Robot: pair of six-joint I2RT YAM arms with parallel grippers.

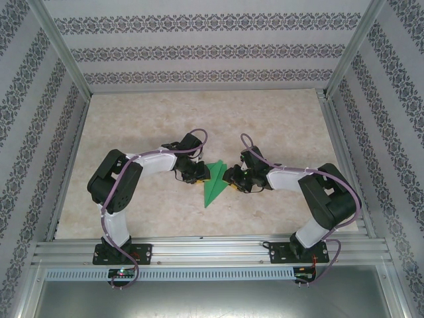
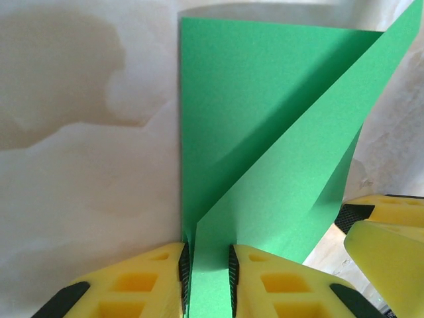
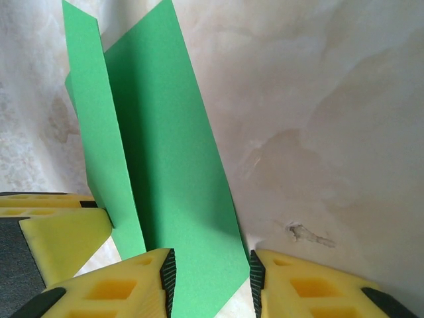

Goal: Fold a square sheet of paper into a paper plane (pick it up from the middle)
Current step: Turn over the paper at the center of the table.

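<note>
While the paper plane (image 1: 212, 185) is lying half-creased, risk: opposed tugging would threaten a tear.
Left gripper (image 2: 207, 265): jaws hugging its flap, pinch unclear.
Right gripper (image 3: 212, 265): jaws straddling it, spread.

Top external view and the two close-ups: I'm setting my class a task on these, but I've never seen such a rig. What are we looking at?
Two robot arms are bolted at the near edge of a pale marbled table. The top picture looks down from above and behind them. The other two come from cameras on the wrists, each showing its own claw's yellow fingers at the bottom. On the table lies a bright-green sheet of paper, already folded into a pointed shape. The left claw and right claw meet it from either side. In each close-up the paper runs between the fingers: the right claw's stand apart; the left's gap is narrow, and I cannot tell whether it pinches.
</note>
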